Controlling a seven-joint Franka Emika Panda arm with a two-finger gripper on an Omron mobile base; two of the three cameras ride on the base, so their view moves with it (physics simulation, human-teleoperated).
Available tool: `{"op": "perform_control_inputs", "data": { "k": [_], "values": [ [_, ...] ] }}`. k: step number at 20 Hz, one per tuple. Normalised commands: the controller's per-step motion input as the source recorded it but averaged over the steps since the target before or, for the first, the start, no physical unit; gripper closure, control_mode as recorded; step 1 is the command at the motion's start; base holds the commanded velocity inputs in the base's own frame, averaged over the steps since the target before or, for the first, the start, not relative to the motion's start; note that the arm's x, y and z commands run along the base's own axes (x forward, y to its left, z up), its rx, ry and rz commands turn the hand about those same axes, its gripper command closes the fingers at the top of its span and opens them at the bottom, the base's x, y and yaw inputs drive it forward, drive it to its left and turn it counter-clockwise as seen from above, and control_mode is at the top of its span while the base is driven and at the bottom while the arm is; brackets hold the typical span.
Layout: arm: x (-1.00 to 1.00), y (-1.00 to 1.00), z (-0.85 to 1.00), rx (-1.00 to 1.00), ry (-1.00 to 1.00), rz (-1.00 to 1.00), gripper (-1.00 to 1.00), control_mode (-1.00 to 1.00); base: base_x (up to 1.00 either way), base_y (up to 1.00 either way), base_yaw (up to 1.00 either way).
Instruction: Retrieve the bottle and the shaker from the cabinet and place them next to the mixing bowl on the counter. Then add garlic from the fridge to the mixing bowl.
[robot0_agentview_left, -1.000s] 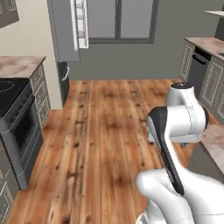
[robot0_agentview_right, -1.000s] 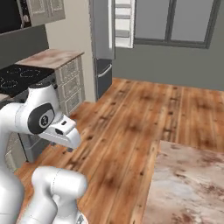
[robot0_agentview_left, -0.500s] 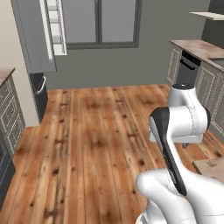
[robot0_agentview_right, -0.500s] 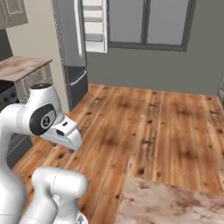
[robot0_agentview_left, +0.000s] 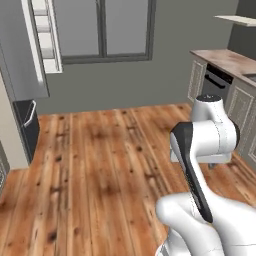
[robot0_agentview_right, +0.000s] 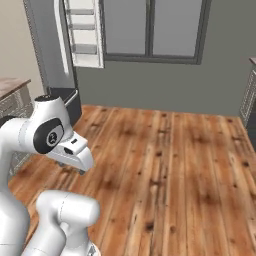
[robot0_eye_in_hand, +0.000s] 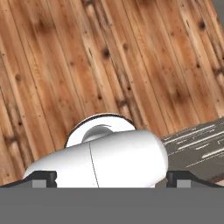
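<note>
Hand view looks straight down past my fingers (robot0_eye_in_hand: 111, 179) at the wooden floor (robot0_eye_in_hand: 87, 65); the two dark tips sit far out at either side of the bottom edge, spread wide with nothing held between them.

From the left base view my arm (robot0_agentview_left: 202, 150) is folded up over the same plank floor, with a grey wall and a window (robot0_agentview_left: 102, 27) ahead. The fridge (robot0_agentview_left: 22, 55) stands at the left with its door open, white door shelves (robot0_agentview_left: 45, 35) facing into the room. A counter (robot0_agentview_left: 227, 60) with grey cabinets runs along the right wall.

From the right base view the fridge's open door racks (robot0_agentview_right: 85, 32) show at the upper left, beside the window.

I cannot see the bottle, shaker, mixing bowl or garlic from where I stand.
</note>
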Motion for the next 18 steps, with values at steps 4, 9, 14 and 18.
{"op": "perform_control_inputs", "data": {
  "k": [4, 9, 14, 18],
  "values": [
    [0.00, 0.00, 0.00, 0.00, 0.00, 0.00, -1.00, 1.00, 1.00, 0.12, -0.01],
    [0.00, 0.00, 0.00, 0.00, 0.00, 0.00, -1.00, 1.00, 1.00, 0.00, 0.00],
    [0.00, 0.00, 0.00, 0.00, 0.00, 0.00, -1.00, 1.00, 0.99, -0.01, 0.14],
    [0.00, 0.00, 0.00, 0.00, 0.00, 0.00, -1.00, 1.00, 0.88, -0.09, 0.47]
  ]
}}
